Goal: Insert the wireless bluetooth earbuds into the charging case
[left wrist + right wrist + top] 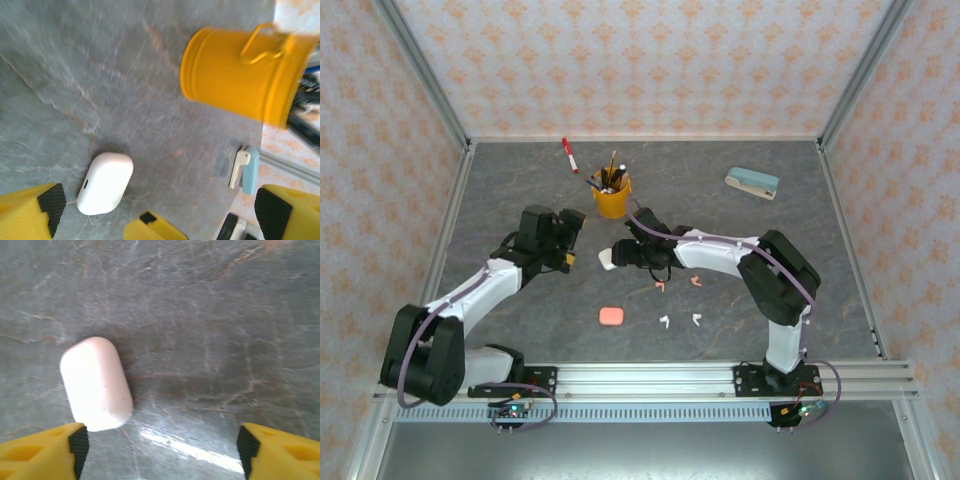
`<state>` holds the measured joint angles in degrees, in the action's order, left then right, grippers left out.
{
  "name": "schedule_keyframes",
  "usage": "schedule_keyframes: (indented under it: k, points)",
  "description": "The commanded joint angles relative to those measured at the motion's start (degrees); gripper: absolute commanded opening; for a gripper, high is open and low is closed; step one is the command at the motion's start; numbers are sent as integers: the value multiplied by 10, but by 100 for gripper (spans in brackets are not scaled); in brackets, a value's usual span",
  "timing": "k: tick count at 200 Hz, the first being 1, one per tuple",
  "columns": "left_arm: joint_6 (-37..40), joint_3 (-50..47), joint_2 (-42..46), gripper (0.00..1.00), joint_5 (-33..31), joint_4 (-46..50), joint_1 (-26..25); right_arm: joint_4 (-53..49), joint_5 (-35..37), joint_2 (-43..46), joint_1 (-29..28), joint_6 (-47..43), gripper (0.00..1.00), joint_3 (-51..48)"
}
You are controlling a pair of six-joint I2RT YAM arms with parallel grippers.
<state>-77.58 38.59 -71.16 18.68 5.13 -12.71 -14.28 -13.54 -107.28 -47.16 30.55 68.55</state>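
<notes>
A shut white charging case (608,260) lies flat on the grey table between the two arms. My right gripper (623,254) hovers just right of it, open and holding nothing. From the right wrist, the case (96,384) rests ahead of the left fingertip (77,442), outside the wide gap of the gripper (161,442). My left gripper (567,238) is open too; its wrist view has the case (105,182) lying near the left pad (52,200). Two pink earbuds (660,286) (696,281) and two white earbuds (664,322) (697,319) lie loose in front of the right forearm. A pink case (611,316) sits nearer the front.
A yellow pen cup (611,195) (235,75) stands just beyond both grippers. A red marker (569,155) lies at the back, and a blue and cream stapler (752,183) (245,170) at the back right. Patterned walls enclose the table on three sides.
</notes>
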Motion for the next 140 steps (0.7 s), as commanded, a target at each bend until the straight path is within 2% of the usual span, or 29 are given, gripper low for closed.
schedule_keyframes:
  k: [1, 11, 30, 54, 96, 111, 140]
  points:
    - [71, 30, 34, 100, -80, 104, 10, -122, 95, 5, -27, -15, 84, 54]
    - [85, 38, 44, 100, -95, 124, 14, -156, 118, -5, -37, -16, 92, 77]
    - [110, 50, 57, 100, -108, 150, 24, -215, 152, -27, -57, -15, 98, 120]
    - [128, 55, 57, 100, -93, 160, 50, -255, 176, -44, -80, -12, 98, 153]
    - [150, 48, 36, 100, -40, 152, 88, -277, 169, -35, -118, -8, 92, 153]
    - [151, 40, 33, 100, -34, 145, 90, -289, 168, -31, -135, 20, 92, 150]
    - [149, 27, 36, 100, -34, 137, 90, -307, 173, -35, -165, 128, 96, 142]
